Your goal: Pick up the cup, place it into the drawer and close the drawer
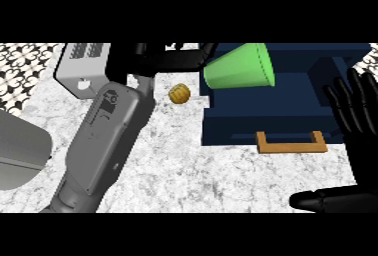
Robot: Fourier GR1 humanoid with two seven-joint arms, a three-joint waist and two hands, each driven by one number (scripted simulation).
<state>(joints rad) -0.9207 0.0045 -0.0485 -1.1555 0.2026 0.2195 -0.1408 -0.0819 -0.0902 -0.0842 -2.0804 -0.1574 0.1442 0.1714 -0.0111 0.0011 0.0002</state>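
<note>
The green cup (240, 67) lies tilted on its side in the air, its wide mouth turned right, over the left part of the dark blue drawer (295, 107). My left hand (164, 56) reaches in from the left at the top and is shut on the cup's narrow end; its fingers partly hide that end. The drawer stands pulled out toward me, with a wooden handle (291, 143) on its front. My right hand (359, 125) rests open at the right edge, fingers up, beside the drawer and apart from the cup.
A small yellow-brown round object (179, 93) lies on the marble counter (192, 170) just left of the drawer. A grey appliance (81, 65) stands at the back left. A grey rounded object (18, 155) sits at the left edge.
</note>
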